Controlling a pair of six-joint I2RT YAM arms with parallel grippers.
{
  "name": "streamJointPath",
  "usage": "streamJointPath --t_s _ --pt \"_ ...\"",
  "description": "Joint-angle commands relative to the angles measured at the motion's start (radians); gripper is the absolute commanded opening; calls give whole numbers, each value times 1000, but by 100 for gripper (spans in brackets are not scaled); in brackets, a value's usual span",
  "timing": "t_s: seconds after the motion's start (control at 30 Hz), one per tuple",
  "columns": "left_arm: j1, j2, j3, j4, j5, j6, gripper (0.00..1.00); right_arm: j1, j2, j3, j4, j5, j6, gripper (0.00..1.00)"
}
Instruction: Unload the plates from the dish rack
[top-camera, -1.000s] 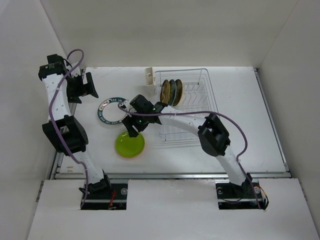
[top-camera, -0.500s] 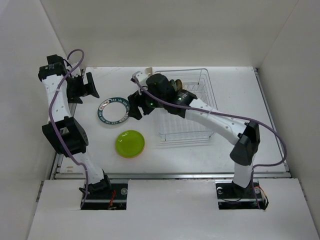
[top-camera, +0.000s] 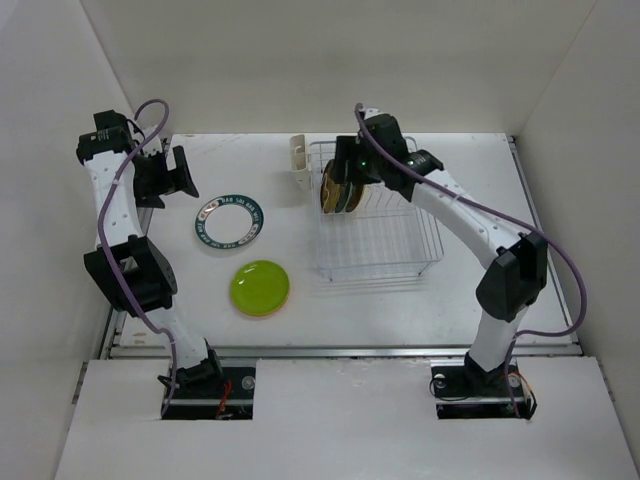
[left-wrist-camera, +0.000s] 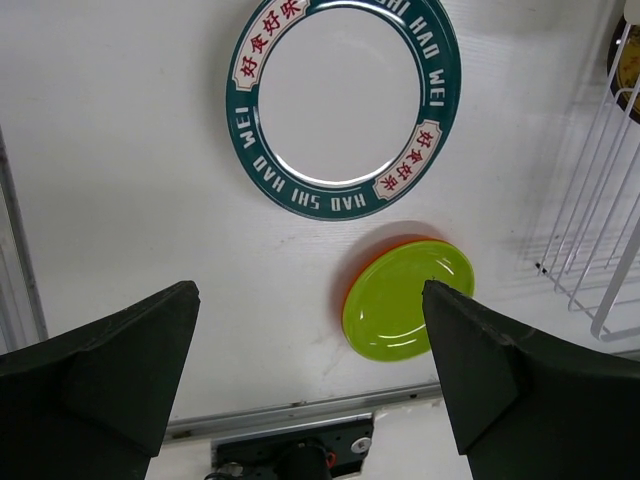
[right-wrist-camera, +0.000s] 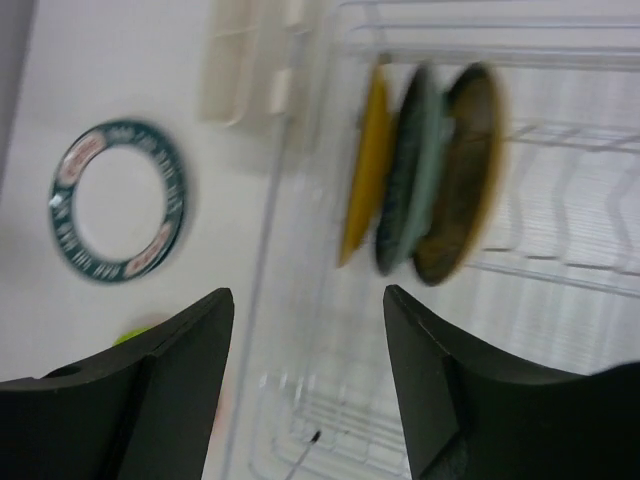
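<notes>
Right fingers (right-wrist-camera: 160, 390) spread apart, nothing between them, hanging over left end of dish rack (right-wrist-camera: 560, 260). Below them, three plates upright in slots, side by side: yellow plate (right-wrist-camera: 365, 165), dark green plate (right-wrist-camera: 408, 175), amber plate (right-wrist-camera: 462, 170). Cutlery cup (right-wrist-camera: 245, 70) on rack's outer left side.

Left fingers (left-wrist-camera: 100, 370) wide apart, empty, above far left of worktop (left-wrist-camera: 120, 200). Flat on worktop: teal-rimmed white plate (left-wrist-camera: 345, 105); beside it, lime green plate (left-wrist-camera: 408, 312) stacked on orange plate (left-wrist-camera: 350, 290). Both lie apart from rack.

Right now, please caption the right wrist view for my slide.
Open right gripper facing three upright plates standing in the dish rack.
</notes>
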Motion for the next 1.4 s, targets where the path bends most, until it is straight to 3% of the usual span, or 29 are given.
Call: streamJointPath --t_s 0.0,0.1,0.33,0.6,1.1,1.37 --pt "5 -62 -8 -2 -11 7 93 -33 -31 42 -29 164 84 66" --pt "5 -62 -8 -2 -31 16 93 -55 44 101 -76 283 84 59" --pt "5 -62 -17 -2 -40 25 94 -84 148 180 -120 448 124 59" --pt "5 -71 -37 -2 -49 25 96 -104 217 169 -80 400 124 48" --pt "5 -62 -46 -2 -58 25 97 -104 320 138 -37 320 124 42" --pt "5 -62 -46 -2 -40 25 97 -104 263 105 -28 364 81 0"
